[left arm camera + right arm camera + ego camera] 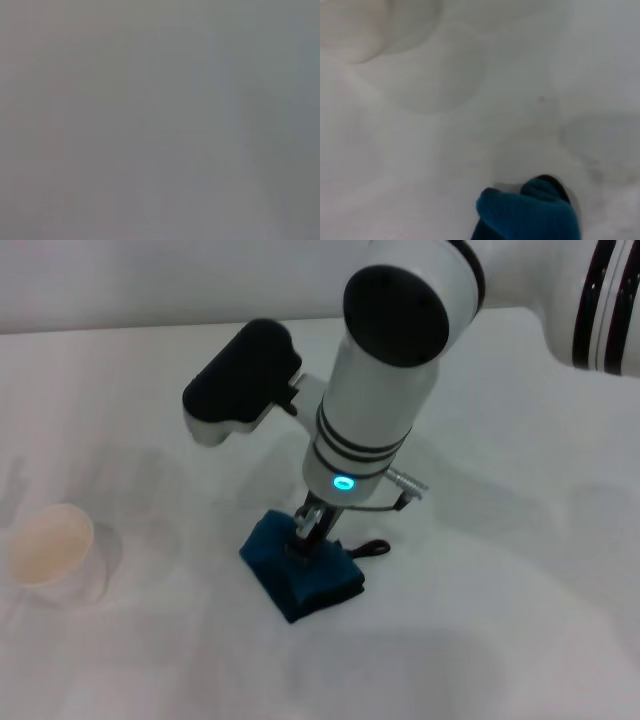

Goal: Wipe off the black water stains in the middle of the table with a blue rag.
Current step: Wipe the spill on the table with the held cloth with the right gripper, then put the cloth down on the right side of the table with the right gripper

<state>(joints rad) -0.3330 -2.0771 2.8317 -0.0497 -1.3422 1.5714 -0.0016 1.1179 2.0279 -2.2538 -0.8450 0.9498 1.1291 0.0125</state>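
The blue rag [303, 573] lies bunched on the white table [500, 630] near the middle, its small black loop [372, 549] sticking out toward the right. My right gripper [309, 531] reaches straight down from the big white arm and is shut on the rag's top, pressing it to the table. The rag also shows in the right wrist view [527, 215], with a dark patch [555, 183] at its edge; I cannot tell whether that is the black water stain or the rag's dark edging. No stain shows in the head view. My left gripper is out of view.
A white paper cup [50, 552] stands at the table's left side, well apart from the rag; it shows blurred in the right wrist view [355, 30]. The left wrist view shows only flat grey.
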